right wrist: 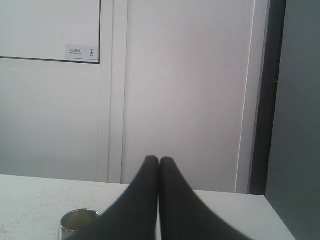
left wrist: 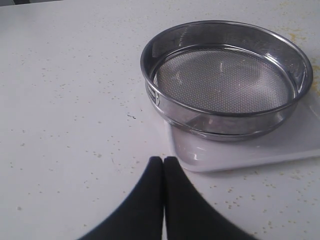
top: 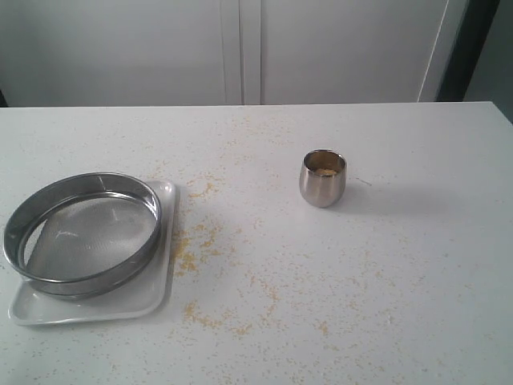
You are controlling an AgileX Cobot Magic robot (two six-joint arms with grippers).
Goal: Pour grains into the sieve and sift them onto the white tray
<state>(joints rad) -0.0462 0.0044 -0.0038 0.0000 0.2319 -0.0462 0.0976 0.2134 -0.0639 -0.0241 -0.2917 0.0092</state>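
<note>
The round steel sieve rests on the white tray at the table's left; its mesh holds nothing that I can see. In the left wrist view the sieve sits on the tray, with my left gripper shut and empty just short of the tray's corner. A small steel cup stands upright mid-table with golden grains inside. My right gripper is shut and empty, pointing at the wall, and the cup shows beside its fingers. Neither arm appears in the exterior view.
Spilled grains lie scattered over the white tabletop, thickest right of the tray and toward the front. White cabinet doors stand behind the table's far edge, with a dark gap at the far right.
</note>
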